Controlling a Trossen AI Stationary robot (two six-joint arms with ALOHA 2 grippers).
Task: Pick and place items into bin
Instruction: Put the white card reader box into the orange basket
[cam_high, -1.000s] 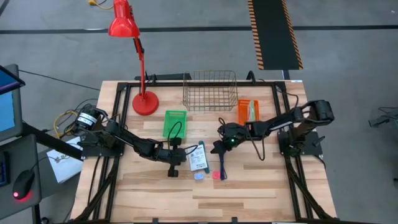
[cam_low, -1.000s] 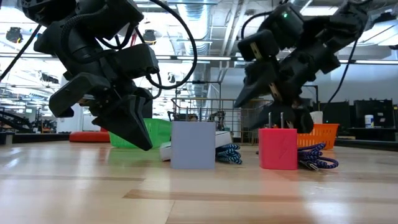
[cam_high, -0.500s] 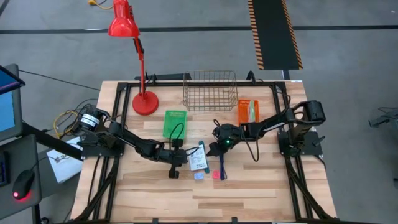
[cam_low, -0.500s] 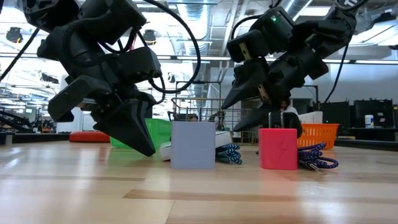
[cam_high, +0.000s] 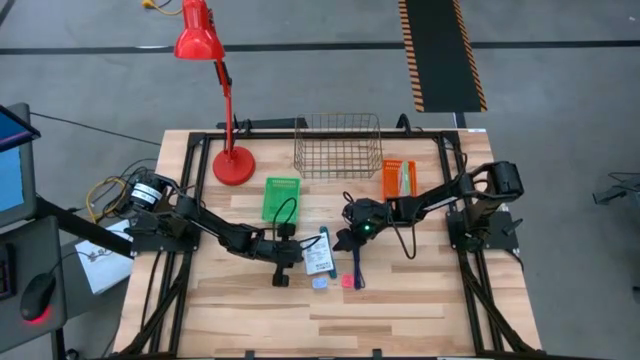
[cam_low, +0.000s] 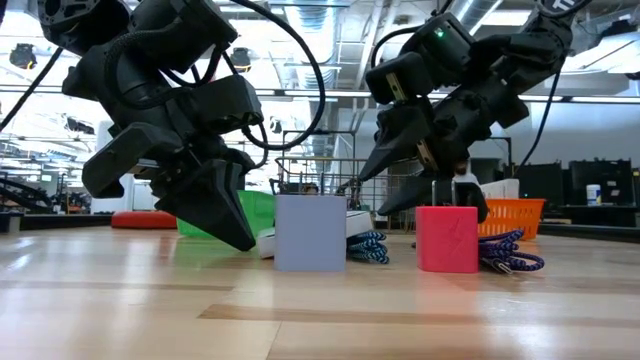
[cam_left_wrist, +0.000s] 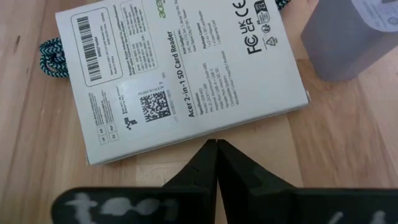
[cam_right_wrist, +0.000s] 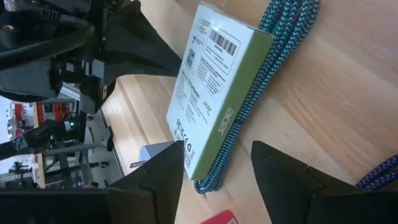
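I see the table (cam_high: 400, 310) w/ both arms reaching in toward mid-table. Wire bin (cam_high: 338, 146) sits at the far edge, nothing in it that I can make out. Red lamp (cam_high: 222, 100) far left, green tray (cam_high: 282, 197) in front of it, orange basket (cam_high: 398, 178) right of the bin.

Left gripper (cam_left_wrist: 216, 160) is low, just beside the near-left edge of the white card pack (cam_left_wrist: 180, 68); its fingers are pressed together, tips meeting, holding nothing. The pack lies flat, label up, resting partly on a teal braided cable (cam_right_wrist: 273, 56).

Right gripper (cam_right_wrist: 217, 163) hovers on the pack's other side, fingers part open w/ the pack's green edge (cam_right_wrist: 227, 118) between them in the wrist view; no contact that I can see.

Dark-blue cable (cam_high: 358, 268) lies right of the pack. Light-blue block (cam_low: 311, 232) and pink-red block (cam_low: 447, 239) stand upright near the front, apart from each other. The light-blue one is just beside the pack's corner.
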